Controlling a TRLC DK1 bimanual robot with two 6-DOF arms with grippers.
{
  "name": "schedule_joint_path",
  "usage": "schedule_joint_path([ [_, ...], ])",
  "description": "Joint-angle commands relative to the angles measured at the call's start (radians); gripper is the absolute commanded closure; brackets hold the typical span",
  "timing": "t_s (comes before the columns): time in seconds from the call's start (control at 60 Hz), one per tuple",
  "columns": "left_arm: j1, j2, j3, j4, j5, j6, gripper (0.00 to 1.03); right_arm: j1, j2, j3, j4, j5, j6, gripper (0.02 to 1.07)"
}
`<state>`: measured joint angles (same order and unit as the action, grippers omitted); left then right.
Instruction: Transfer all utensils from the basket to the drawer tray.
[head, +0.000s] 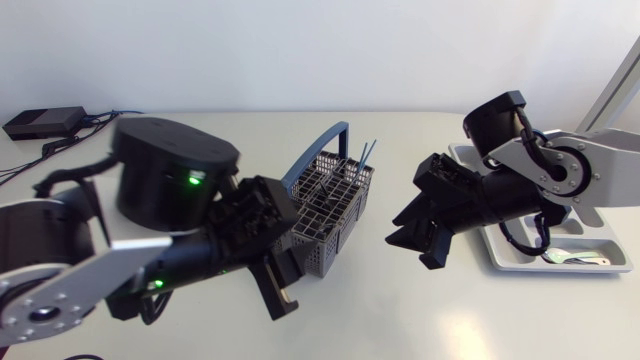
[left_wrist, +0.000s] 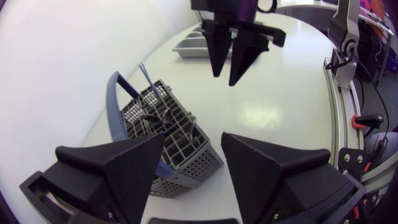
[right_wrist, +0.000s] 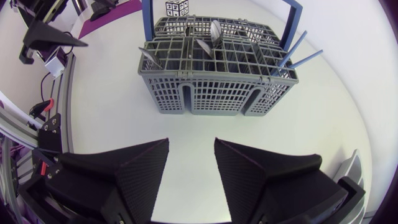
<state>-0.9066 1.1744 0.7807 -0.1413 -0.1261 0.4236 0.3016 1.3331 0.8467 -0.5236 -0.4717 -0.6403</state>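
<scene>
The grey wire basket (head: 335, 205) with a blue handle (head: 318, 148) stands mid-table. It holds several metal utensils (right_wrist: 213, 32) and two blue sticks (head: 366, 153) at one corner. My left gripper (head: 285, 288) hovers just beside the basket's near left corner, open and empty; in its own view the basket (left_wrist: 166, 134) lies ahead of the spread fingers. My right gripper (head: 412, 245) hangs open and empty between basket and drawer tray (head: 505, 255). Its view looks down on the basket (right_wrist: 217, 78). A pale utensil (head: 580, 261) lies in the tray.
A small black box (head: 42, 121) with cables sits at the far left corner of the table. The left arm's bulky black joint (head: 165, 175) rises left of the basket. My right gripper (left_wrist: 233, 56) shows ahead in the left wrist view, in front of the tray (left_wrist: 194, 43).
</scene>
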Motion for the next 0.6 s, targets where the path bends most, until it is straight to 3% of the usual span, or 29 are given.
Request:
schedule_joint_path([
  [0.0,-0.041,0.087,0.034,0.0,-0.04,0.04,0.38,-0.013,-0.022,-0.032,-0.007,-0.01,-0.029,0.51],
  [0.217,-0.06,0.238,0.107,0.057,-0.147,0.092,0.38,-0.041,-0.037,-0.058,-0.006,-0.038,-0.044,0.51],
  [0.5,-0.037,0.314,0.157,0.088,-0.175,0.11,0.39,-0.058,-0.037,-0.083,0.013,-0.048,-0.062,0.49],
  [0.583,-0.029,0.318,0.173,0.086,-0.173,0.109,0.48,-0.059,-0.037,-0.083,0.013,-0.056,-0.062,0.49],
])
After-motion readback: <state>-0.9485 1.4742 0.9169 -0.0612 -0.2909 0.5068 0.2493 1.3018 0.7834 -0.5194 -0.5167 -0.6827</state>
